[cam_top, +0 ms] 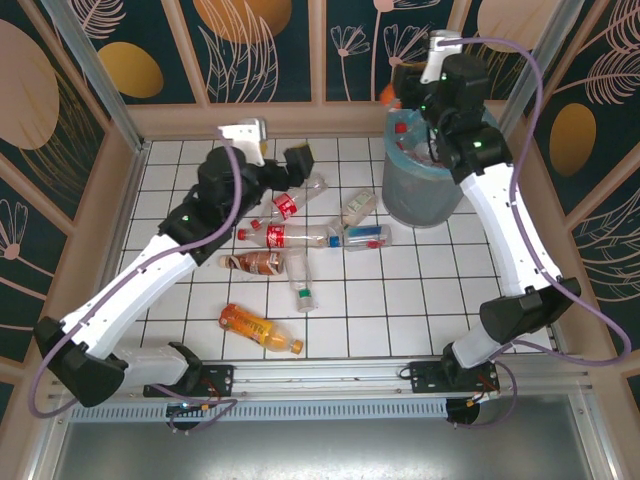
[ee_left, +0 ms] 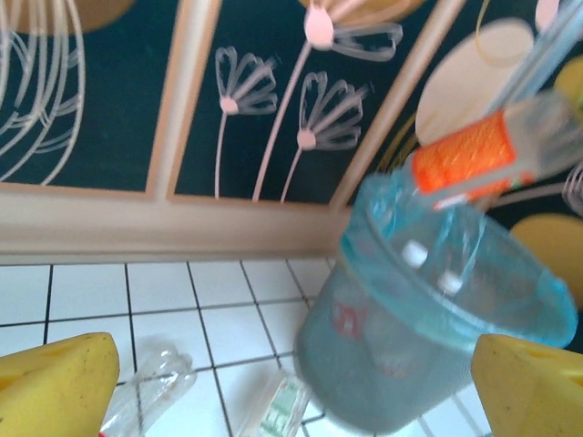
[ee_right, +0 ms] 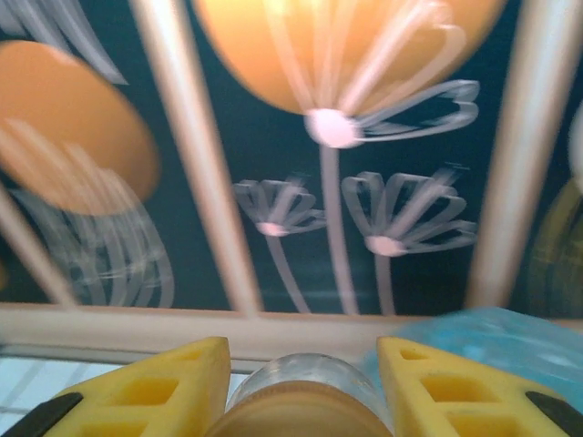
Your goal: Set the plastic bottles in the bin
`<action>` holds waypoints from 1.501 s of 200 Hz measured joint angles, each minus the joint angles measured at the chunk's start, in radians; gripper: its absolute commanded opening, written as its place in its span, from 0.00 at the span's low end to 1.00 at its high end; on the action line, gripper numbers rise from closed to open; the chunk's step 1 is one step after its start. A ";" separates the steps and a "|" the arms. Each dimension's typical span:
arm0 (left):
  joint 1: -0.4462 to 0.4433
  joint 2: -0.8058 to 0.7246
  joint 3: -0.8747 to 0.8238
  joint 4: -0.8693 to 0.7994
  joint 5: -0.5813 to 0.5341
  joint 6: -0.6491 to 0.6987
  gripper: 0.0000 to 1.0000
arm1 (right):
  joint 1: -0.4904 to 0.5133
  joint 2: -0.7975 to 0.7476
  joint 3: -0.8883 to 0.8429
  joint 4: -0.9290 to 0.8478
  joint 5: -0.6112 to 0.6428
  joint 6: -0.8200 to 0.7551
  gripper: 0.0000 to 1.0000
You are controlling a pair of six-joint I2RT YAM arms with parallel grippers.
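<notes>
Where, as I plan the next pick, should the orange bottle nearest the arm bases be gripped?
Probably mid-body on the orange bottle, from above, jaws across its width: it lies flat and diagonal on the tiles, apart from the other bottles.

Grey bin (cam_top: 425,205), blue liner (ee_left: 392,209); orange bottle (cam_top: 258,326); white gridded table (cam_top: 400,300).

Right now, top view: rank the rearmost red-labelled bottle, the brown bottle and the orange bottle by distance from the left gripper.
From the left gripper:
1. Rearmost red-labelled bottle, just toward the bases from it.
2. Brown bottle, mid-table, left side.
3. Orange bottle, near edge, left side.
</notes>
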 measured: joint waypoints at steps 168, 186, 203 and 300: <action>-0.032 0.039 -0.095 -0.034 -0.018 0.096 0.98 | -0.269 0.151 -0.211 -0.275 0.086 0.062 0.20; -0.032 0.039 -0.104 -0.035 -0.018 0.095 0.98 | -0.283 0.167 -0.216 -0.274 0.083 0.058 0.23; -0.032 0.039 -0.111 -0.039 -0.019 0.095 0.99 | -0.295 0.167 -0.222 -0.269 0.069 0.057 0.28; -0.032 0.040 -0.118 -0.043 -0.026 0.084 0.99 | -0.330 0.136 -0.270 -0.147 -0.063 0.067 0.57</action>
